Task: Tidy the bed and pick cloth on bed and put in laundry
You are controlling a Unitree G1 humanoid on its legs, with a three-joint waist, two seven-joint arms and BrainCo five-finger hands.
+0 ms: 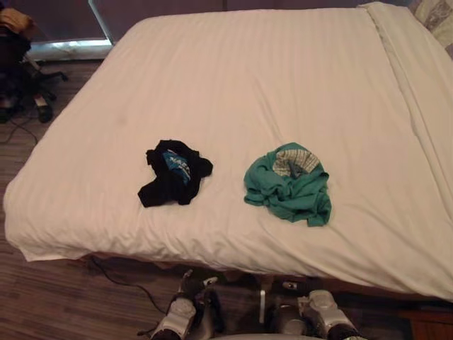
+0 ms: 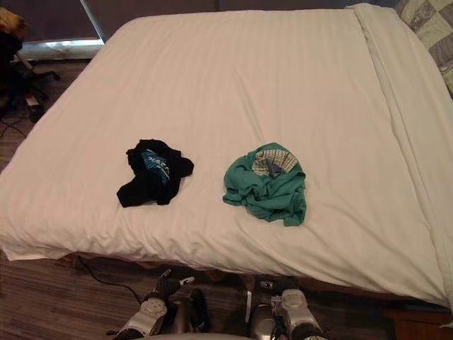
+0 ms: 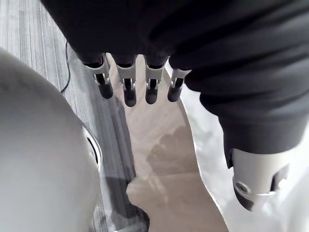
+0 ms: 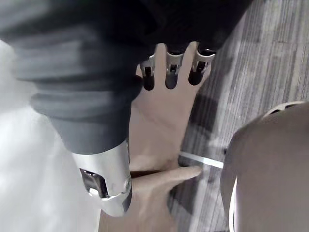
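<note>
- The big bed [image 1: 241, 85] has a white sheet with faint stripes. The sheet lies mostly smooth, with a few wrinkles.
- The wood floor [image 1: 49, 297] shows at the near edge of the bed and along its left side.
- A dark chair on wheels [image 1: 21, 64] stands on the floor past the far left corner of the bed.
- A green cloth [image 1: 290, 185] lies in a bunch on the sheet, near the front edge and a bit to the right.
- A black cloth [image 1: 173, 173] with a blue patch lies crumpled to the left of the green one. The two do not touch.
- The left hand [image 3: 126, 82] hangs low by the front of the bed, its fingers straight and spread apart, holding nothing.
- The right hand [image 4: 170, 72] hangs low too, fingers straight and empty.
</note>
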